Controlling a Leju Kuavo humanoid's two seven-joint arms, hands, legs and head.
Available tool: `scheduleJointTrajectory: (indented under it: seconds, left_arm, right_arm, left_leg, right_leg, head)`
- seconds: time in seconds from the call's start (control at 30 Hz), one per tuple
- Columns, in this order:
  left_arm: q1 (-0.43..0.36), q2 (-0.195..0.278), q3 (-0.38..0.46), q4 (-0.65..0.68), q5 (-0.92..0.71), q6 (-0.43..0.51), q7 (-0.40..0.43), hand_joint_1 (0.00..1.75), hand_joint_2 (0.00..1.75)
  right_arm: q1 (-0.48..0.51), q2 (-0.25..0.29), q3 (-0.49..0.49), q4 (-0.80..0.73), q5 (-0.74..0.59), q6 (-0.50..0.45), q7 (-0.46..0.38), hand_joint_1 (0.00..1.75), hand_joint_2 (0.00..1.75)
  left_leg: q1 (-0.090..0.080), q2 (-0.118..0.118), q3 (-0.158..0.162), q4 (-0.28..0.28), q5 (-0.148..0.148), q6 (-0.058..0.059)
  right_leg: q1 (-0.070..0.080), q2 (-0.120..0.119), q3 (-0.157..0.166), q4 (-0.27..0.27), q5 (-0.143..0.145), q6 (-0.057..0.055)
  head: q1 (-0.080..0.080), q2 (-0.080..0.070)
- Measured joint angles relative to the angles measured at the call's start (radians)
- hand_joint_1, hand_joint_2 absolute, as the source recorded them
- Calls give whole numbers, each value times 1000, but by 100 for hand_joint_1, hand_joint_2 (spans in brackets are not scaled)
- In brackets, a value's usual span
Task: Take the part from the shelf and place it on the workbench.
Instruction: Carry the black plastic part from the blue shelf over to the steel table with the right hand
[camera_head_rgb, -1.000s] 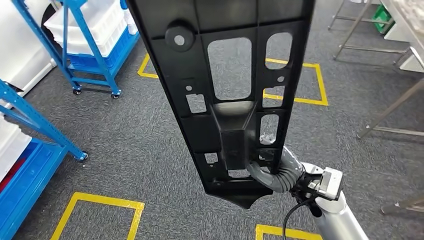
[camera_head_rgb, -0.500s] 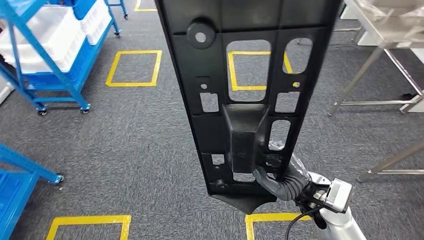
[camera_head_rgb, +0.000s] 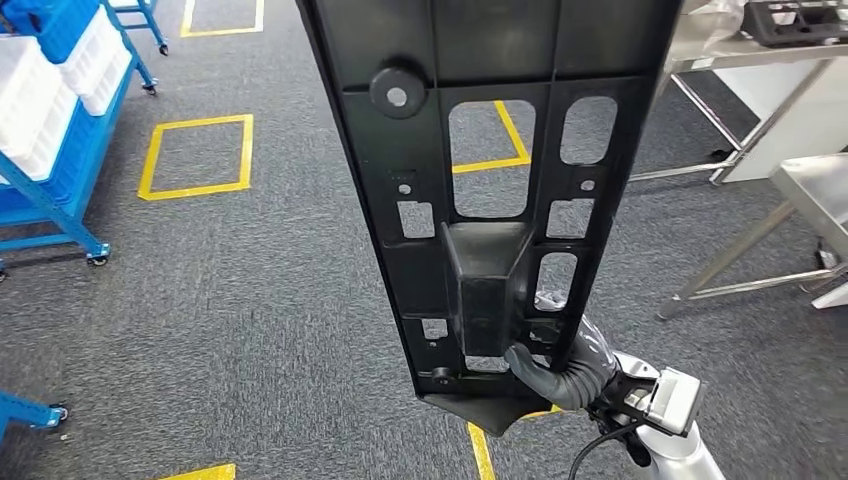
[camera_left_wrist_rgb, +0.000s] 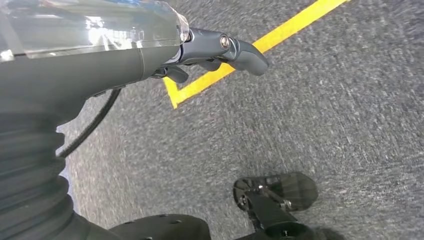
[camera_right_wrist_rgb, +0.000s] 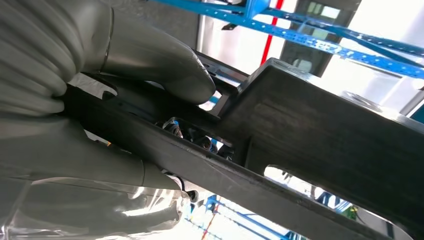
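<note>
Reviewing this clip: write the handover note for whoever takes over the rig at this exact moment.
Right robot hand: grips the black part near its lower end, holding it upright in front of the head camera; the right wrist view shows the thumb pressed over a rib of the part.
Left robot hand: holds nothing, hanging over the grey carpet.
Done: the part is off the shelf, which stands to the left.
Left: carry it to the metal workbench at upper right, where another black piece lies, set it down and release.
</note>
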Motion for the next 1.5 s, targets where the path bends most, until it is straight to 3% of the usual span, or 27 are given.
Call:
scheduleJointTrajectory:
  seconds: [0.07,0.13,0.27,0.3,0.4,0.43,0.47,0.5,0.57,0.63,0.7,0.73,0.77,0.83,0.87,0.93,1.0,1.07,1.13,1.17,1.2,1.23,1.3,1.33,1.4,1.43,1.5]
  left_arm:
    - [3,1,0,0,0,0,0,0,175]
    - [5,3,0,0,0,0,0,0,175]
    - [5,4,0,0,0,0,0,0,175]
    - [5,4,0,0,0,0,0,0,175]
    - [3,5,0,0,0,2,3,0,175]
    - [3,5,0,0,0,3,6,0,175]
    - [3,5,0,0,0,6,9,0,175]
    - [3,5,0,0,1,8,11,0,175]
    - [9,6,0,0,5,15,10,0,175]
    - [21,8,0,0,7,20,7,0,175]
    - [28,9,1,0,7,23,7,0,175]
    - [30,11,1,0,7,23,10,0,175]
    - [31,12,1,0,5,24,15,0,175]
    - [40,16,1,0,2,25,26,0,175]
    - [46,18,1,0,1,25,29,0,175]
    - [54,21,1,0,0,26,35,0,175]
    - [54,22,1,0,-1,26,38,0,175]
    - [53,22,1,0,-3,26,38,0,175]
    - [56,23,0,0,-5,26,37,0,175]
    - [58,23,0,0,-7,26,35,0,175]
    - [59,23,0,0,-9,26,34,0,175]
    - [59,23,0,0,-12,25,33,0,175]
    - [55,22,-2,0,-18,24,34,0,175]
    - [53,21,-4,0,-21,23,36,0,175]
    - [50,20,-9,0,-26,20,41,0,175]
    - [48,19,-13,0,-29,19,43,0,175]
    - [42,19,-20,0,-33,18,46,0,175]
  right_arm:
    - [-1,2,-1,1,0,0,0,175,175]
    - [1,4,-1,1,0,0,0,175,175]
    - [3,4,-1,2,0,0,0,175,175]
    - [3,4,-1,3,0,0,0,175,175]
    - [0,5,-1,3,0,1,0,175,175]
    - [-1,5,-2,3,-1,3,0,175,175]
    - [-2,5,-3,4,-3,6,1,175,175]
    - [-4,5,-4,6,-7,10,3,175,175]
    - [-14,5,-5,15,-18,19,5,175,175]
    - [-23,4,-5,30,-27,23,4,175,175]
    - [-19,4,-5,43,-31,23,0,175,175]
    - [-14,4,-5,47,-33,23,-3,175,175]
    - [-9,4,-5,50,-33,22,-6,175,175]
    - [0,4,-5,52,-33,19,-12,175,175]
    - [4,4,-6,53,-33,19,-14,175,175]
    - [12,4,-8,53,-33,18,-16,175,175]
    - [22,7,-15,53,-33,18,-16,175,175]
    - [26,14,-22,53,-33,19,-16,175,175]
    - [27,21,-27,54,-33,21,-17,175,175]
    - [29,24,-29,55,-33,22,-18,175,175]
    - [32,26,-30,56,-33,23,-18,175,175]
    - [35,27,-31,58,-32,24,-18,175,175]
    - [40,27,-35,60,-29,25,-20,175,175]
    - [41,27,-38,60,-25,24,-23,175,175]
    - [43,27,-43,57,-19,22,-29,175,175]
    - [45,27,-45,55,-16,22,-31,175,175]
    - [49,27,-49,51,-12,20,-33,175,175]
  left_leg:
    - [-4,25,-1,-2,1,5]
    - [-7,41,-3,-2,0,6]
    - [-8,53,-3,-2,0,6]
    - [-8,63,-3,-2,-1,5]
    - [-17,112,4,0,-11,-9]
    - [-19,127,6,0,-14,-15]
    - [-19,137,9,-1,-16,-20]
    - [-18,134,10,4,-22,-26]
    - [-14,95,-11,60,-60,-36]
    - [-10,48,-73,190,-124,-41]
    - [-9,38,-124,288,-150,-43]
    - [-9,36,-126,285,-134,-43]
    - [-7,32,-109,244,-101,-43]
    - [-2,-6,-51,110,-32,-40]
    - [0,-29,-29,60,-14,-37]
    - [-1,-52,-15,24,-11,-28]
    - [-2,-32,-13,16,-5,-14]
    - [0,-9,-10,6,2,1]
    - [-3,17,-9,3,2,7]
    - [-5,31,-10,3,2,9]
    - [-6,45,-10,3,0,10]
    - [-7,58,-10,4,-1,10]
    - [-9,82,-6,4,-4,8]
    - [-10,93,-4,4,-6,6]
    - [-15,110,0,5,-11,-2]
    - [-17,120,2,5,-14,-7]
    - [-18,136,6,5,-19,-18]
  right_leg:
    - [-1,-46,-58,123,-61,4]
    - [-3,-56,-96,204,-93,7]
    - [-4,-58,-107,227,-93,8]
    - [-5,-63,-90,198,-72,7]
    - [12,-128,33,-32,16,-11]
    - [19,-140,55,-76,26,-18]
    - [17,-126,54,-78,28,-23]
    - [15,-114,55,-81,30,-27]
    - [8,-90,59,-88,35,-38]
    - [6,-68,58,-89,37,-45]
    - [7,-43,58,-87,36,-46]
    - [7,-30,59,-86,36,-46]
    - [6,-17,60,-84,35,-44]
    - [6,10,59,-76,31,-38]
    - [5,23,55,-71,30,-32]
    - [2,45,44,-66,33,-19]
    - [-2,52,38,-67,36,-6]
    - [0,8,20,-29,10,3]
    - [0,-44,-34,85,-50,8]
    - [-2,-53,-64,149,-75,10]
    - [-3,-57,-84,192,-86,11]
    - [-3,-60,-86,198,-79,12]
    - [-1,-75,-33,103,-22,7]
    - [3,-99,7,30,2,2]
    - [14,-135,56,-62,24,-11]
    - [19,-141,60,-76,22,-16]
    - [18,-117,59,-80,26,-24]
  head:
    - [0,0]
    - [0,0]
    - [0,0]
    - [0,0]
    - [0,0]
    - [0,0]
    - [0,0]
    - [0,0]
    - [0,0]
    - [0,0]
    - [0,0]
    - [0,0]
    - [0,0]
    - [0,0]
    - [0,0]
    - [0,0]
    - [0,0]
    - [0,0]
    - [0,0]
    - [0,0]
    - [0,0]
    - [0,0]
    - [0,0]
    - [0,0]
    - [0,0]
    - [0,0]
    - [0,0]
